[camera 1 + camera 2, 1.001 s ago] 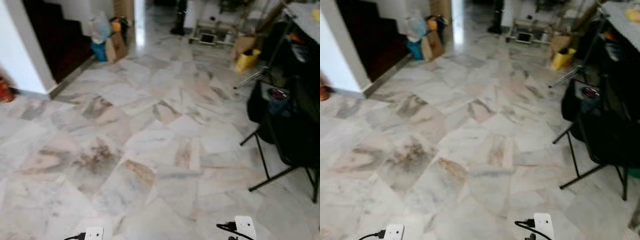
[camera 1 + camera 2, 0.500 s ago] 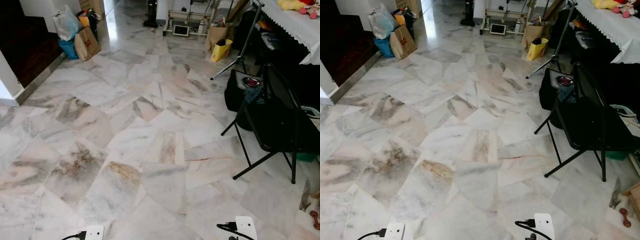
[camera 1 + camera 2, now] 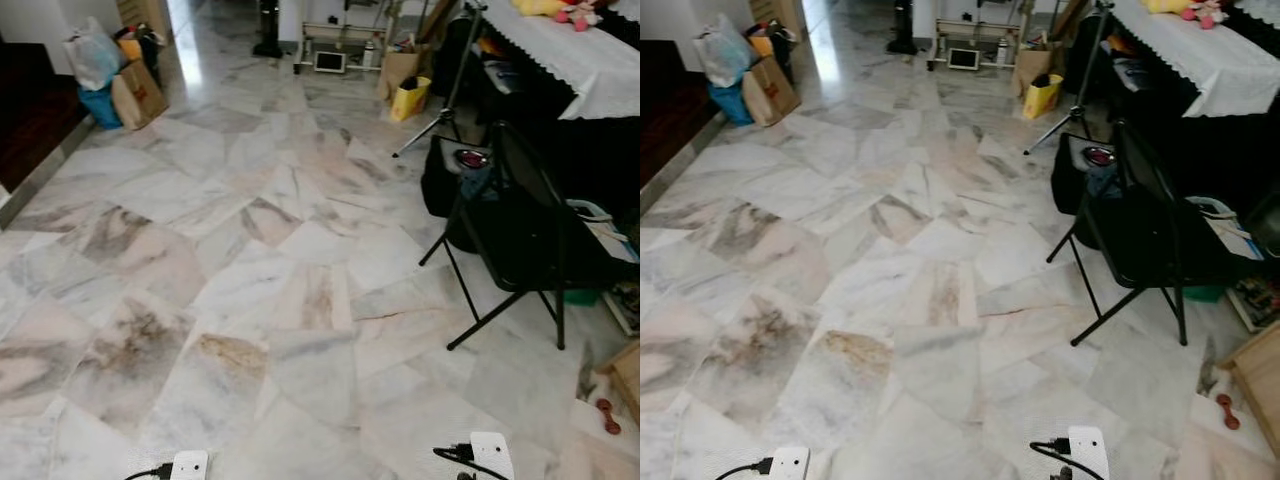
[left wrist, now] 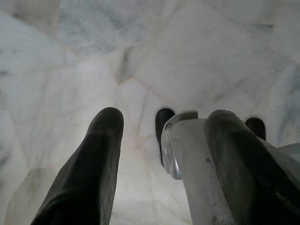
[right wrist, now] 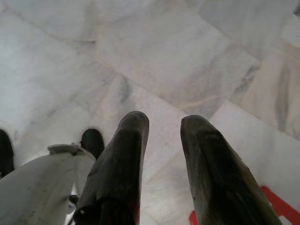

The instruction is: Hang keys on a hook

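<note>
Both arms hanging idle over marble floor (image 3: pixel 250 300). Left end effector (image 4: pixel 159 154) spread, pinching nothing; right end effector (image 5: pixel 164 159) spread, likewise. Ahead to the right: black folding chair (image 3: pixel 530 240), tripod (image 3: pixel 450 80), cloth-covered surface (image 3: pixel 580 60). Ahead left: bags (image 3: pixel 110 70). Keys, hook: cannot tell where.

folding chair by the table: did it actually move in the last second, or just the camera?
No, just the camera. The black folding chair sits further left in the head views, but the yellow bag and tripod shifted with it, so the view turned and the chair stayed.
</note>
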You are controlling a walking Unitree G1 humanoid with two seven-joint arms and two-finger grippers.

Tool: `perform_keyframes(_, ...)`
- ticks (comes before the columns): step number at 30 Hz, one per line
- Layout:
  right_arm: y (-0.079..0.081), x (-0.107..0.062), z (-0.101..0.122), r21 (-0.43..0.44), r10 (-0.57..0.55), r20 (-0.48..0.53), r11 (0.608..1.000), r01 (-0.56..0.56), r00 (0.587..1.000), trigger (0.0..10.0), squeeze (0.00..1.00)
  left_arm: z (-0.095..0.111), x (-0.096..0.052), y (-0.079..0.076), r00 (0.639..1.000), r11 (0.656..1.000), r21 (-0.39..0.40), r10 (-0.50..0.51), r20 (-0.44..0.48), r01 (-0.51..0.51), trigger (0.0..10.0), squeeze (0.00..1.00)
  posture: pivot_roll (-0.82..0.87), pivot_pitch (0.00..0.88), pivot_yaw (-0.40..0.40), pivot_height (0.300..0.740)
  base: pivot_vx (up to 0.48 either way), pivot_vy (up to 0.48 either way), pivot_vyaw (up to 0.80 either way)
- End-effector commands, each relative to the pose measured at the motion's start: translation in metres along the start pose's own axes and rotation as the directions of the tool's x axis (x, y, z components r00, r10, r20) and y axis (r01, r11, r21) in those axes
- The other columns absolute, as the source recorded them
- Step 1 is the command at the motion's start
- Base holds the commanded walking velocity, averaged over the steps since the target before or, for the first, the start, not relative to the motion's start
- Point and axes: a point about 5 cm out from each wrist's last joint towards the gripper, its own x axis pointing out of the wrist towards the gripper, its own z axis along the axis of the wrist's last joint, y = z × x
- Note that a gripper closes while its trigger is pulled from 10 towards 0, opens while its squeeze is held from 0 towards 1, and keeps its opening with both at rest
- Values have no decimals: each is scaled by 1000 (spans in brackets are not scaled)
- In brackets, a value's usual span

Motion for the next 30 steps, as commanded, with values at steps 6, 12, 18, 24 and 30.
perform_keyframes(6,17,1,16,108,147,51,982,-152,988,10000,0,28,6,-7,999,981,195,-30,20,26,10000,0,73,0,-46,740,0,-299,-769)
perform_keyframes(12,17,1,15,106,148,50,983,-153,988,10000,0,27,6,-8,999,983,181,-34,14,31,10000,0,59,0,-43,740,0,-77,-769)
perform_keyframes(18,16,1,15,105,149,53,983,-154,987,10000,0,28,6,-8,999,973,228,-34,16,30,10000,0,51,0,-43,740,0,0,-769)
perform_keyframes(24,17,1,15,106,151,54,982,-156,987,10000,0,27,6,-7,999,971,238,-33,4,32,10000,0,42,0,-37,740,0,0,-769)
perform_keyframes(30,19,1,15,109,154,55,981,-159,987,10000,0,27,6,-6,999,970,239,-34,3,33,10000,0,43,0,-32,740,0,0,-769)
